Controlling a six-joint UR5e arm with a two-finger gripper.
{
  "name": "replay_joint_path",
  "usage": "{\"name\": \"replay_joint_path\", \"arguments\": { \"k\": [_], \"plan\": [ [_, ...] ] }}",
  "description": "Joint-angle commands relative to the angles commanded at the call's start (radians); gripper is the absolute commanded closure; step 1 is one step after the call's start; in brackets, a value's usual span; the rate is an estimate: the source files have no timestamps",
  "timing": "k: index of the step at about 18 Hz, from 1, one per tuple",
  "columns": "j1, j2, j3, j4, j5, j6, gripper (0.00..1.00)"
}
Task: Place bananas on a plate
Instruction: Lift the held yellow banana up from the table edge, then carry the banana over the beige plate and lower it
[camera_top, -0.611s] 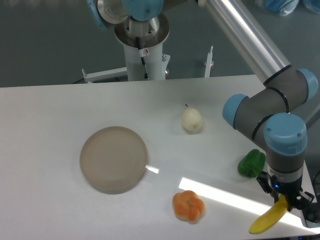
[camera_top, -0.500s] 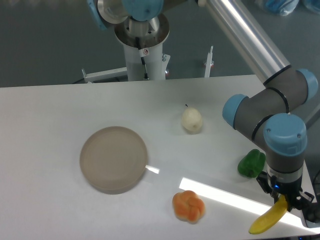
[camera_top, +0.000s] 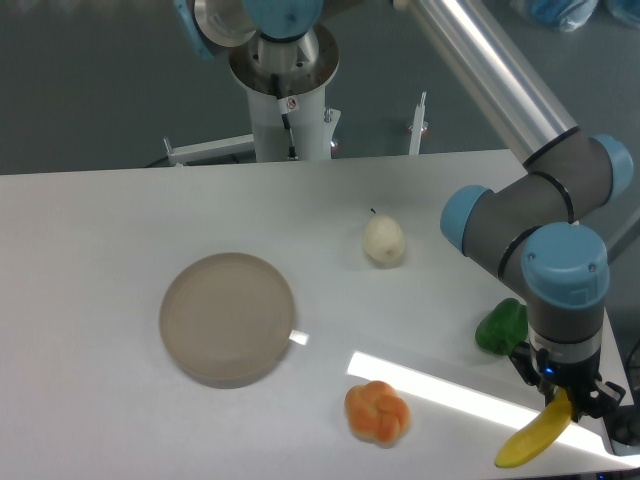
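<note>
Nothing readable from where I'm standing, honestly. Only sign-like thing is a small round red-and-white sticker (camera_top: 292, 103) on the white column of the robot's base, and it's way too tiny to make out any letters or symbol. No brand name or numbers legible on the arm, and no labels on the fruit or the plate.

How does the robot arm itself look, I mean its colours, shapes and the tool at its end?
The arm is made of smooth silver-grey metal tubes joined by thick dark grey cylindrical joints, each closed with a rounded light blue cap. At its end sits a small black tool with two short fingers and a tiny blue light on its body. The base stands on a white post carrying a small red-and-white sticker.
</note>
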Motion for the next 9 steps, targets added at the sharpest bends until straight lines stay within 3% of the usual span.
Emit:
{"name": "replay_joint_path", "arguments": {
  "k": [5, 8, 9],
  "plan": [
    [-0.043, 0.112, -0.081, -0.060, -0.032, -0.078, 0.67],
    [-0.066, 0.222, -0.208, -0.106, -0.037, -0.146, 0.67],
    [-0.083, 0.277, -0.286, -0.133, -0.060, -0.224, 0.67]
  ]
}}
